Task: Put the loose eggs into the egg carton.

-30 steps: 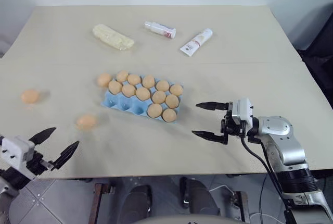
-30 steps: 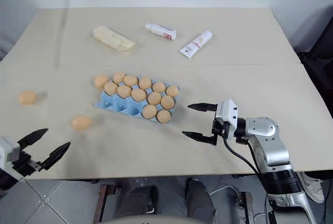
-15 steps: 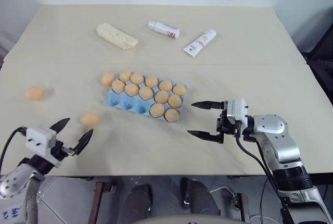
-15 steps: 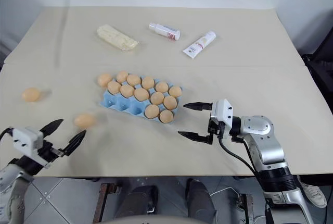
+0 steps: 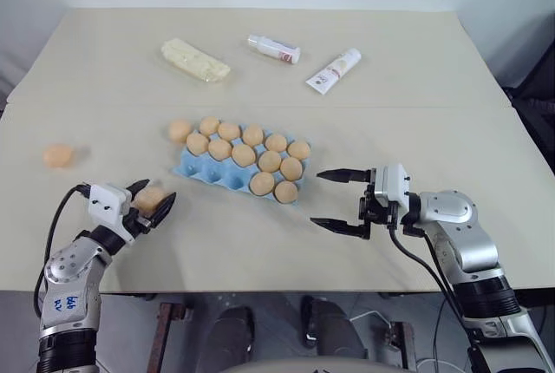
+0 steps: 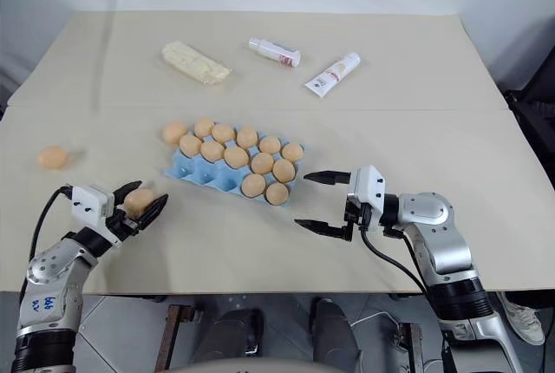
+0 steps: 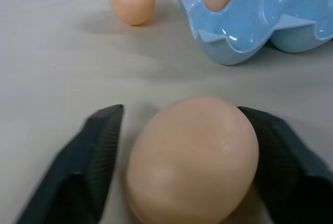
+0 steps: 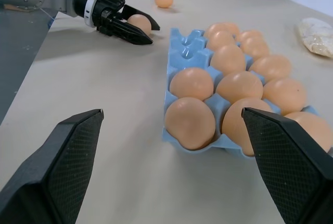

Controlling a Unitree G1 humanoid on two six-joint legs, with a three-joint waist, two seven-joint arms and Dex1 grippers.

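1. I see my left gripper (image 5: 153, 204) low over the table (image 5: 260, 87), its two black fingers standing either side of a loose egg (image 5: 149, 198) to the left of the egg carton (image 5: 204, 172).
2. In the left wrist view one finger (image 7: 281, 151) touches that egg's side, while the other shows a narrow gap (so I cannot tell whether the pinch is made).
3. The egg rests on the table surface, near the carton's front-left corner.
4. A second loose egg (image 5: 58, 156) lies well apart, toward the table's left edge.
5. The carton holds eggs in its two far rows; three cups at the left of its near row are bare blue.
6. My right gripper (image 5: 341, 200) hovers just right of the carton, fingers spread wide, nothing between them.
7. At the far side lie a pale wrapped bar (image 5: 195, 60) and two white tubes (image 5: 333, 70).
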